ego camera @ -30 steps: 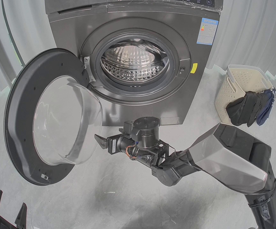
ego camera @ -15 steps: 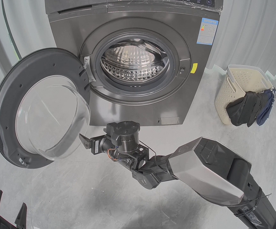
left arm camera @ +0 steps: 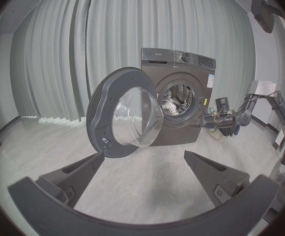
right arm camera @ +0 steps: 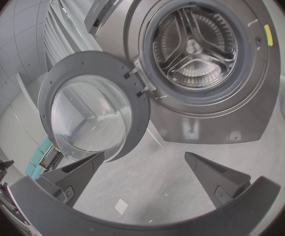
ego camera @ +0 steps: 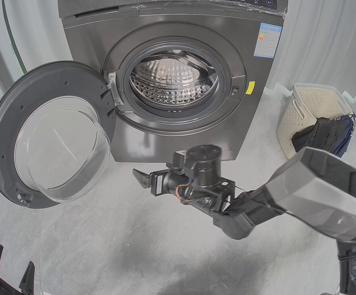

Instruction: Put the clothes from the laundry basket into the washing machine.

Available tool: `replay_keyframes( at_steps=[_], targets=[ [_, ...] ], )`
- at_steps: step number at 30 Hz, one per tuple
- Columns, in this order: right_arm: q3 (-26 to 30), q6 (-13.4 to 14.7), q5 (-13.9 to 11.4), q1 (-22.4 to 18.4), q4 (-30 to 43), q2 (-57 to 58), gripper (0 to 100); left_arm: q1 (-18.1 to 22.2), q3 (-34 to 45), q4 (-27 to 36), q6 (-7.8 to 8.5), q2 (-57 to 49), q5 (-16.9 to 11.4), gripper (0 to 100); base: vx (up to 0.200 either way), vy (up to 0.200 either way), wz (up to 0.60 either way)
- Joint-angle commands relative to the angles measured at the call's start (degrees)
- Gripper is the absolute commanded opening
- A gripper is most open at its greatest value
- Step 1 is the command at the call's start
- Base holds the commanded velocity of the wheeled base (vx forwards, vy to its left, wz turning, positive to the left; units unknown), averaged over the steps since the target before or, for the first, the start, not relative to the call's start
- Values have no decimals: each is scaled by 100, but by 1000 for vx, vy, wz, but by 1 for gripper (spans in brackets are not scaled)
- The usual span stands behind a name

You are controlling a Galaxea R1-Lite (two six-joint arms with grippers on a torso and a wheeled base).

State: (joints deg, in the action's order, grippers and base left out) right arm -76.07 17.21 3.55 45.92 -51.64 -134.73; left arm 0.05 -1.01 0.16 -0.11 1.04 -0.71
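Right tool [ego camera: 140, 178], released, empty, at 6 o'clock below washing machine [ego camera: 104, 33]; door [ego camera: 51, 132] wide at 9 o'clock, likely to free the drum [ego camera: 174, 82]; clothes [ego camera: 321, 134] draped over laundry basket [ego camera: 315, 87] at 3 o'clock.

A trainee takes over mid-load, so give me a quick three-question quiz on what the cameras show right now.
1. Fill in: the left gripper and right gripper are both ___.
2. True or false: the door stands open.
3. The clothes are: A) in the right gripper, B) draped over the basket rim, C) on the door.

Key: 1 open; 2 true; 3 B.
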Motion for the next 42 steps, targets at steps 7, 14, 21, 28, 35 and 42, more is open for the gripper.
replay_keyframes(
  at_steps=[7,14,21,28,35,42],
  targets=[
    [4144,-667,-21,-1200,-435,4860,100,4,92,-7,11,-104,18,100,0,0,0],
    [5858,-1335,-223,-2184,-408,6653,100,4,92,-7,11,-104,18,100,0,0,0],
    [6658,-1625,-469,-2729,-373,7795,100,4,92,2,20,-104,18,100,0,0,0],
    [7308,-1625,-504,-3265,-347,8542,100,4,92,-7,11,-104,18,100,0,0,0],
    [7598,-1616,-566,-3880,761,9922,100,4,92,-7,20,-104,18,100,0,0,0],
    [7598,-1616,-768,-4320,2738,11882,100,13,92,-7,55,-104,27,100,0,0,0]
  ],
)
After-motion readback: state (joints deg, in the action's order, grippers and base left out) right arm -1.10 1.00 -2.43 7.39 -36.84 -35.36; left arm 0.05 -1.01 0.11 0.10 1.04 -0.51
